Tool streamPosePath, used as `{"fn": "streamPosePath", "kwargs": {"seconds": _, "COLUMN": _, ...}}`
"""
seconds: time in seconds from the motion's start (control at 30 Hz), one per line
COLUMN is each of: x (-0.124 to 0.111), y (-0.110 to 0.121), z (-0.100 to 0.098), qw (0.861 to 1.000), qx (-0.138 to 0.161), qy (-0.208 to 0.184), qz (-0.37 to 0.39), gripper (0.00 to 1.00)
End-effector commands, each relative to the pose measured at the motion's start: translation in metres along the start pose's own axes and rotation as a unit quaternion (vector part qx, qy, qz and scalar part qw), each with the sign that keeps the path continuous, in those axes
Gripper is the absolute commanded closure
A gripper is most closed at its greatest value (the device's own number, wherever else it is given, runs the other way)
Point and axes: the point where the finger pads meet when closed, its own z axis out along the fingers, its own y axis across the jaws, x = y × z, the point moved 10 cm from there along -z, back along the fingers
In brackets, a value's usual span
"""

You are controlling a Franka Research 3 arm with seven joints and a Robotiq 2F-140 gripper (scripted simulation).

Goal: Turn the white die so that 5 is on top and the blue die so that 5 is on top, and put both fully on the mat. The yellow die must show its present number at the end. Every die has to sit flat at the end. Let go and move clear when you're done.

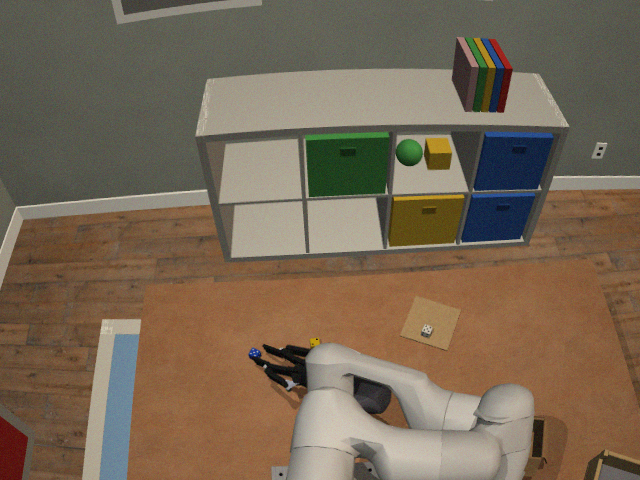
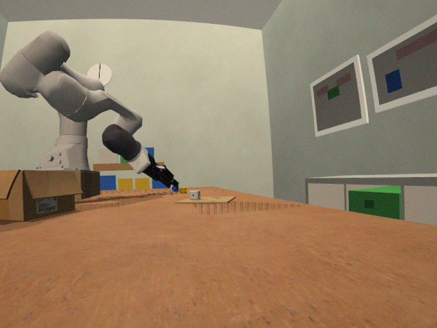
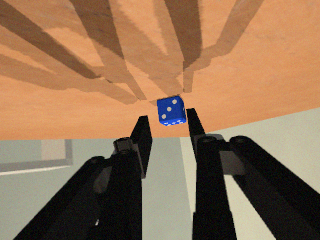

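Closest in the exterior view, the orange-brown tabletop [image 2: 212, 275] fills the whole lower half of the frame, with a faint wood-like grain. At the left edge an open cardboard box [image 2: 35, 197] sits on it, in front of the base of the white arm [image 2: 70, 95].

Farther back, near the middle of the frame, a thin tan mat [image 2: 218, 199] lies flat. The white die [image 2: 194, 194] rests flat on it, well inside its edges. Its top number is too small to read.

Just left of the mat the arm reaches down at a slant, and the black tool [image 1: 261, 354] comes low to the surface. Its fingers are partly spread and pinch nothing. In the wrist view the blue die [image 3: 171, 110] sits on the tabletop just past the fingertips, in line with the gap between them. The face turned to that camera shows three pips. In the top view the blue die lies left of centre, well apart from the mat. The yellow die [image 1: 314, 342] lies between the two, beside the arm's wrist.

Beyond the tabletop a wood-plank floor [image 1: 77, 248] runs to a white baseboard. A blue and cream rug [image 1: 118, 403] lies at the lower left of the top view. A white cube shelf [image 1: 372, 98] stands against the grey wall. It holds green, yellow and blue bins, a green ball [image 1: 409, 152] and a yellow cube [image 1: 438, 152], and a row of coloured books [image 1: 483, 72] stands on its top board at the right. In the exterior view, framed panels [image 2: 339, 95] hang at the upper right and a round clock [image 2: 99, 74] at the upper left.
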Motion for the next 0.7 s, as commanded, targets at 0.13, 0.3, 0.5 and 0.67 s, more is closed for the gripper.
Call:
{"fn": "streamPosePath", "kwargs": {"seconds": 0.13, "x": -0.003, "y": 0.004, "z": -0.009, "qw": 1.0, "qx": -0.009, "qy": -0.006, "qz": -0.004, "gripper": 0.68}}
{"fn": "streamPosePath", "kwargs": {"seconds": 0.3, "x": -0.003, "y": 0.004, "z": -0.01, "qw": 1.0, "qx": -0.009, "qy": -0.006, "qz": -0.004, "gripper": 0.68}}
{"fn": "streamPosePath", "kwargs": {"seconds": 0.5, "x": -0.014, "y": 0.003, "z": -0.016, "qw": 1.0, "qx": -0.009, "qy": -0.006, "qz": -0.004, "gripper": 0.68}}
{"fn": "streamPosePath", "kwargs": {"seconds": 0.67, "x": -0.029, "y": 0.003, "z": -0.024, "qw": 1.0, "qx": -0.009, "qy": -0.006, "qz": -0.004, "gripper": 0.68}}
